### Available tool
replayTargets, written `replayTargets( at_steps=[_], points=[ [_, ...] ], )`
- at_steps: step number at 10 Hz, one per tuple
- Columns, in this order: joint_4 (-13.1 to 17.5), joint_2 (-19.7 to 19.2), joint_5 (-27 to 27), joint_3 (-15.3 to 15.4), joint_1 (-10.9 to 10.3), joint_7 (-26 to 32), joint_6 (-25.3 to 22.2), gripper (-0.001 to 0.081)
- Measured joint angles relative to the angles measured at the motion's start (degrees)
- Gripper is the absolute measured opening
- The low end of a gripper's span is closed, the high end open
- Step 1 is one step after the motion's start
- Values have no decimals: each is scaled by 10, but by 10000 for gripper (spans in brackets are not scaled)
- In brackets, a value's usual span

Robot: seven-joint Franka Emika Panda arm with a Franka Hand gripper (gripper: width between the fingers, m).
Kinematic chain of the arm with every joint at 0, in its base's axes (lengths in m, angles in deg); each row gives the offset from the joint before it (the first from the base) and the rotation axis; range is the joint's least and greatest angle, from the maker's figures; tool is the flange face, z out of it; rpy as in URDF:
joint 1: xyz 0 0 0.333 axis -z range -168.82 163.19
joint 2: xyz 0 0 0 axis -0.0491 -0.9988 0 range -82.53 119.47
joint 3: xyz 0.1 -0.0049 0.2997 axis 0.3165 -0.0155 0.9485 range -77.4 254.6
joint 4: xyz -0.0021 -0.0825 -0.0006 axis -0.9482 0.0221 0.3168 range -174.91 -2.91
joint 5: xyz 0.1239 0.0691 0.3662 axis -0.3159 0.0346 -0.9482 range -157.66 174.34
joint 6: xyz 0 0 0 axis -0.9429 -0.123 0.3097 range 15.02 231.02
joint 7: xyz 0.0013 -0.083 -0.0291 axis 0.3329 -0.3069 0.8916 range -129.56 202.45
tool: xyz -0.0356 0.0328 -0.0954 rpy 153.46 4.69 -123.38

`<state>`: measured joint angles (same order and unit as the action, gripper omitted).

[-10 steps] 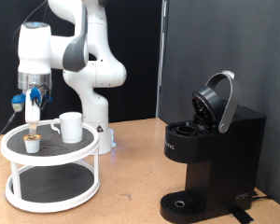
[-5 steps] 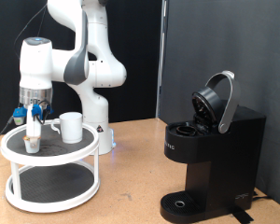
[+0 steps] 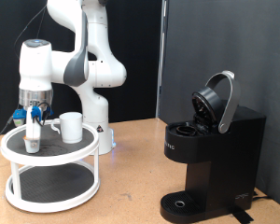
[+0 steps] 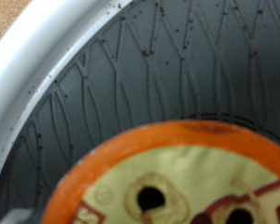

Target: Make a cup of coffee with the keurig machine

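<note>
The cup (image 3: 72, 126), a white mug, stands on the top shelf of a round white two-tier stand (image 3: 50, 155) at the exterior view's left. My gripper (image 3: 33, 133) points straight down just left of the cup, its fingertips low around a small coffee pod (image 3: 33, 145) that they mostly hide. The wrist view is filled by that pod's orange rim and printed foil top (image 4: 177, 191), seen very close above the shelf's dark ribbed mat (image 4: 177, 65); no fingers show there. The keurig machine (image 3: 210, 154), black, stands at the exterior view's right with its lid (image 3: 217, 101) raised.
The stand's white rim (image 4: 37, 70) curves close to the pod. The stand's lower shelf (image 3: 49, 183) sits beneath. The robot's white base (image 3: 95, 103) rises behind the stand. Bare wooden tabletop (image 3: 131, 173) lies between the stand and the machine.
The gripper has come down from above the pod to shelf level around it. It is now closing. The cup and the machine have stayed put.
</note>
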<state>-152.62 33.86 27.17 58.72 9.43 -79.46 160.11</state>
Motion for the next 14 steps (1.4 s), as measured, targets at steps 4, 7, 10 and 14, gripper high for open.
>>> replayTargets(
  at_steps=[4, 7, 10, 14],
  points=[
    [17, 13, -40, 0, -5, 18, -53, 337],
    [60, 57, -90, 1, -14, 48, -173, 337],
    [82, 79, -105, 5, -15, 50, -229, 339],
    [102, 80, -257, 4, -53, 60, -268, 339]
  ],
)
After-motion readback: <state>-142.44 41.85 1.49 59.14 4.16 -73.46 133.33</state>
